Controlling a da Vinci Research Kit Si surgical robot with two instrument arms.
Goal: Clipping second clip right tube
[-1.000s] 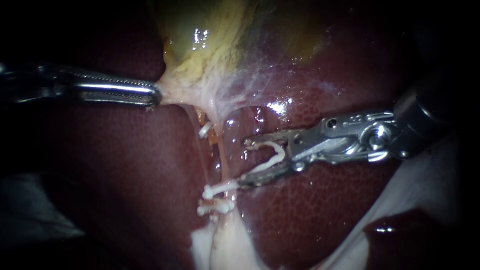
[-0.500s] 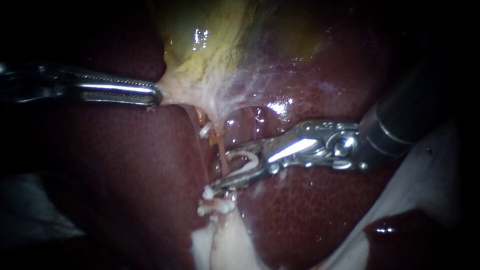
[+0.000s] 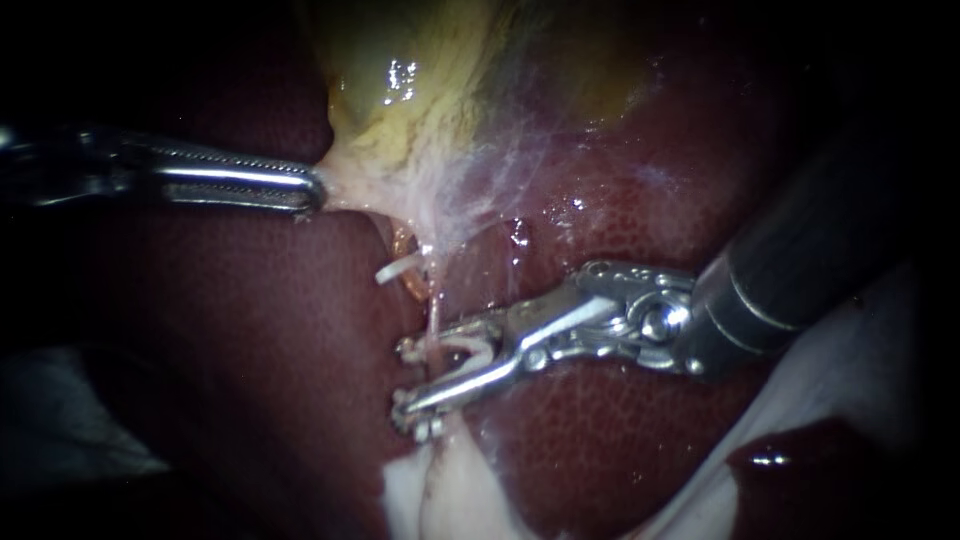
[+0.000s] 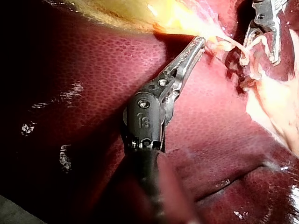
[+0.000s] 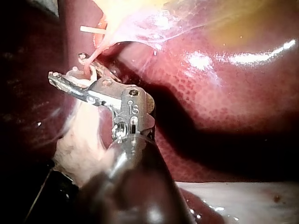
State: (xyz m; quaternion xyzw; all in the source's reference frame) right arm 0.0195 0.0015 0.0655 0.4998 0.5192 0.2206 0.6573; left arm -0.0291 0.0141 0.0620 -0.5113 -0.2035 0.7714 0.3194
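The yellowish gallbladder [image 3: 420,80] lies on the dark red liver [image 3: 250,330]. My left instrument [image 3: 312,190] is shut on the gallbladder's pale lower edge and holds it stretched; its jaws [image 4: 198,44] show the same grip. A thin pink tube [image 3: 432,315] runs down from there. My right instrument [image 3: 403,382] carries a white clip [image 3: 462,350] between its jaws, and they stand astride the tube. In the right wrist view the jaws [image 5: 67,66] have the tube [image 5: 88,64] between them. The right instrument [image 4: 264,37] also shows ahead of my left jaws.
Higher up, another white clip [image 3: 397,268] sticks out beside the tube, also seen as a clip [image 5: 91,30] ahead of the right jaws. Pale fatty tissue [image 3: 445,495] lies under the jaws. A white sheet [image 3: 840,400] borders the liver at the right.
My right instrument has moved left with its clip, from beside the tube to astride it, and its jaws have narrowed. It now covers the lower clips. The left instrument has held still.
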